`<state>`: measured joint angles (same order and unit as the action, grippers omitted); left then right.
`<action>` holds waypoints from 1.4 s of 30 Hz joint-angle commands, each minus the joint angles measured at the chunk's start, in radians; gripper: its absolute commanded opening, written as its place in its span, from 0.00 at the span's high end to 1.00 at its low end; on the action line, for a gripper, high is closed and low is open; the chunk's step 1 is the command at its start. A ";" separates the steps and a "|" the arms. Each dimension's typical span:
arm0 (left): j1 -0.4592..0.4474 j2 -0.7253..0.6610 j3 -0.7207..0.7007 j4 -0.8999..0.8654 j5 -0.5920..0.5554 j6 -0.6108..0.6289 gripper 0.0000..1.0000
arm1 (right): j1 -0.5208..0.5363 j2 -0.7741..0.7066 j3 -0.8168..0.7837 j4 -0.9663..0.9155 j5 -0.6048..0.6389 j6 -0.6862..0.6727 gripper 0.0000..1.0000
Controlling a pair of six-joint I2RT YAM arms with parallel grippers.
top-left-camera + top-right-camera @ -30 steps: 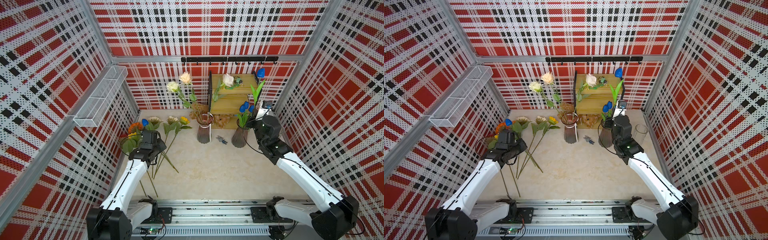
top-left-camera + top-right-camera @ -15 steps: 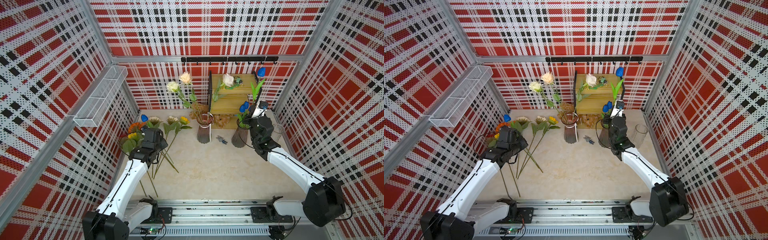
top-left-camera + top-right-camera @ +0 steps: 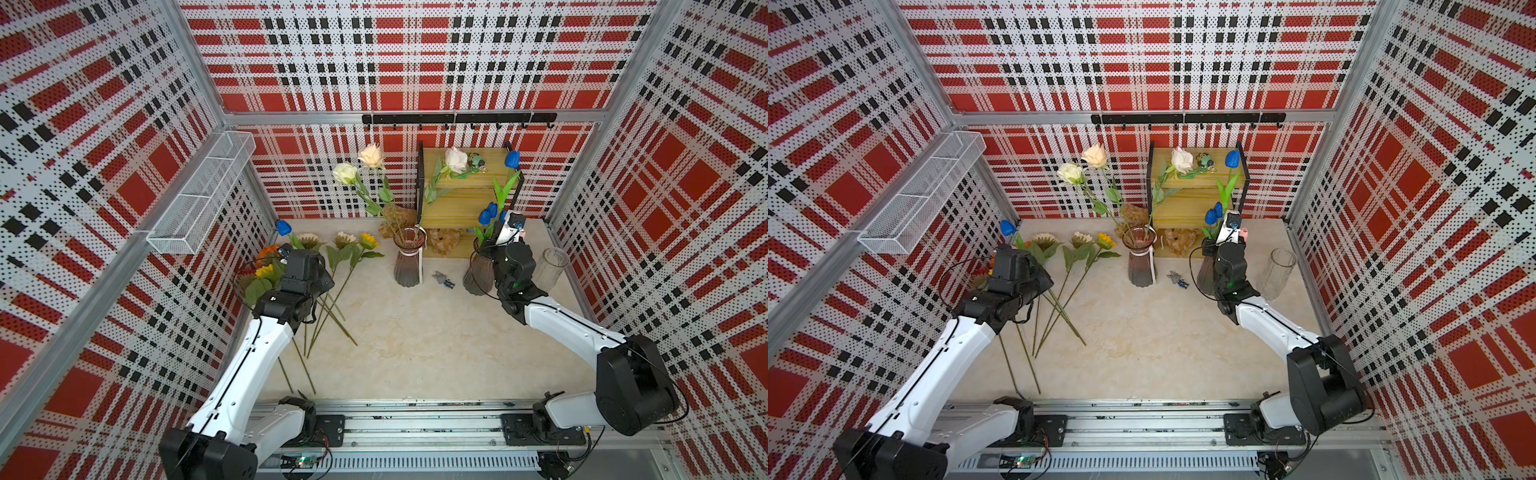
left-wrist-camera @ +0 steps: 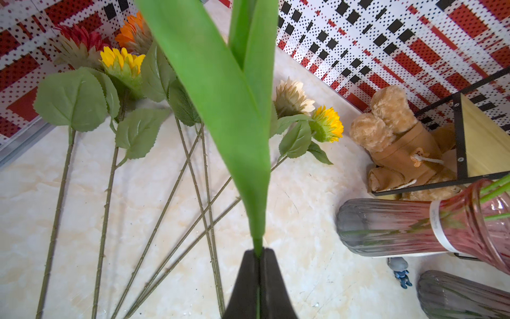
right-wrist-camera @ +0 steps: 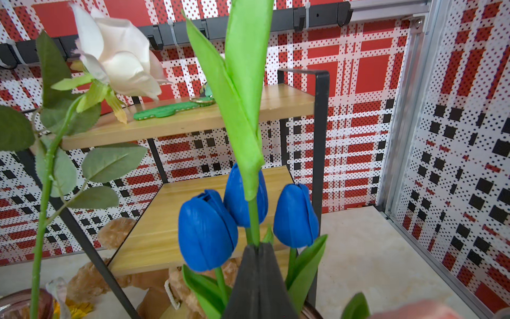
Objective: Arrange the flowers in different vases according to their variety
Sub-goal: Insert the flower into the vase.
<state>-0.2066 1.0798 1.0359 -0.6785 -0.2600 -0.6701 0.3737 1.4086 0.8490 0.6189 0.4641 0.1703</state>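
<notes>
So, left jaws are pinching a blue tulip [image 3: 283, 227] by the stem, above the sunflowers [image 3: 345, 239]. The stem runs straight out from the tips, bloom toward the back-left corner. Right jaws pinch a taller tulip [image 3: 513, 158], close to upright, bloom on top, over the dark vase [image 3: 478, 275]. Sunflowers lie flat on the counter [image 3: 415, 332], heads toward the back wall.

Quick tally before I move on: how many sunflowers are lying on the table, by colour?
cream sunflowers: 2
yellow sunflowers: 2
orange sunflower: 1
red sunflower: 1
Total: 6
</notes>
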 commanded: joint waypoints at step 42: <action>-0.704 0.783 0.801 0.728 -0.315 0.477 1.00 | -0.005 -0.604 0.173 -0.978 0.195 0.346 0.00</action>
<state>-0.8917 1.8435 1.8309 -0.1364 -0.5621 -0.2630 0.3931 0.8055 0.9943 -0.1898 0.6083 0.4564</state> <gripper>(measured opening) 0.058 0.999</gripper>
